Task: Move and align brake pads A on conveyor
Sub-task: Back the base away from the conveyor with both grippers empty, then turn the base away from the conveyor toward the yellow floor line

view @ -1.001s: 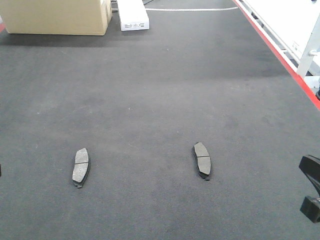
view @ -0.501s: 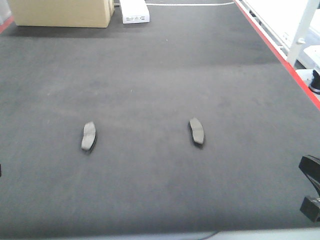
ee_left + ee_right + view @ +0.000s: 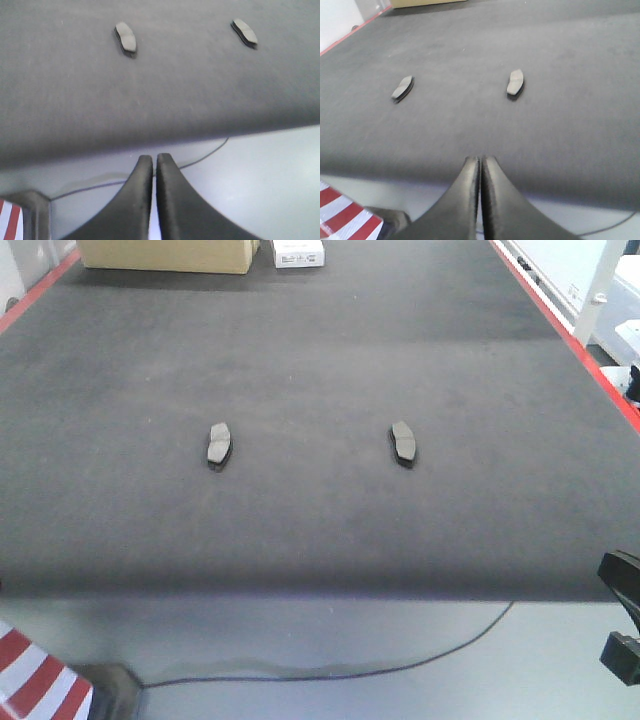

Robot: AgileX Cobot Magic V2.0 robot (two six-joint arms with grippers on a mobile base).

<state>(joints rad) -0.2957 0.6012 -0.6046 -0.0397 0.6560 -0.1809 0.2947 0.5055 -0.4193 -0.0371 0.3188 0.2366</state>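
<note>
Two dark grey brake pads lie flat on the charcoal conveyor (image 3: 320, 340), side by side and apart: the left pad (image 3: 219, 444) and the right pad (image 3: 403, 443). No other pads show. Both show in the left wrist view (image 3: 125, 38) (image 3: 244, 32) and in the right wrist view (image 3: 402, 87) (image 3: 515, 82). My left gripper (image 3: 154, 158) is shut and empty, off the belt's near edge above the grey floor. My right gripper (image 3: 481, 160) is shut and empty at the belt's near edge. Both are well short of the pads.
A cardboard box (image 3: 165, 254) and a small white box (image 3: 298, 252) stand at the belt's far end. A red edge strip (image 3: 560, 325) runs along the right side. A cable (image 3: 400, 660) lies on the grey floor, with red-white striped marking (image 3: 35, 675) at the left.
The whole view has drawn back from the belt. The pads and boxes now look smaller and farther off. The belt's near edge, floor and cable have come into view.
</note>
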